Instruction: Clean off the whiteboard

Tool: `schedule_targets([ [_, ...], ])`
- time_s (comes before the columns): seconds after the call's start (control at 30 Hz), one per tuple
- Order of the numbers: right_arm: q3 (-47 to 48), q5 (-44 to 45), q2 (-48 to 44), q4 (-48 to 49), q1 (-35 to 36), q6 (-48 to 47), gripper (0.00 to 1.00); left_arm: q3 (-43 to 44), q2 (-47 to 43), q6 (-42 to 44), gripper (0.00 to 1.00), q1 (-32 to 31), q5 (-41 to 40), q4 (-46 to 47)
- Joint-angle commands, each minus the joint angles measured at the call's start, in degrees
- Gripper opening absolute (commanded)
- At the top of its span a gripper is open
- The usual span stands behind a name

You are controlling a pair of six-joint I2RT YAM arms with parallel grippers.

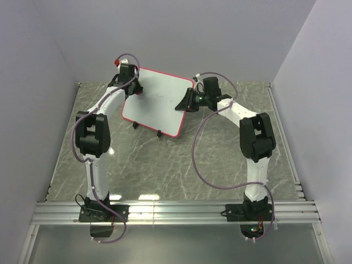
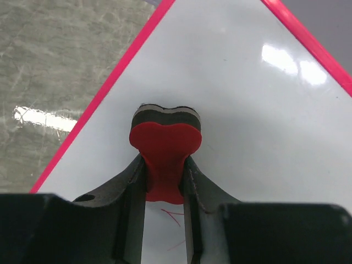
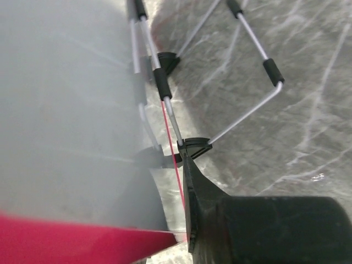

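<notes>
Two arms tended the whiteboard [image 1: 159,107], propped upper centre. The left fingers [image 2: 131,186] clamped the red eraser [image 2: 165,144] against it. The right fingers [image 3: 199,190] straddled its edge, grip unclear. Wiping seemed underway; the faint red scribble [image 2: 173,215] needed a sweep.

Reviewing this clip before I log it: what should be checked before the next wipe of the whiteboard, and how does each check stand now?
1. Eraser held in the left gripper: ok, shut on it.
2. Eraser over the whiteboard: ok; pressure cannot tell.
3. Board wiped clean: not ok, a red scribble shows between the fingers.
4. Right gripper steadying the board's right edge: at the edge; grip cannot tell.
5. Board standing on its feet: ok.
</notes>
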Motion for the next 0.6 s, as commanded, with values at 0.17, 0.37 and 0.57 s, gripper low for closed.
schedule_targets([
  [0.17,0.0,-1.07,-0.46,-8.52,3.26,-9.25,0.0,-7.11,1.54,1.07,0.0,-8.22,-0.41,4.43],
  [0.37,0.18,-0.72,-0.11,-8.79,3.17,-9.51,0.0,-12.38,-0.74,-1.74,0.0,-14.46,2.93,5.05],
  [0.57,0.18,-0.54,0.16,-8.88,3.17,-9.78,0.0,-18.88,-4.17,-3.59,0.0,-16.31,5.22,5.57],
])
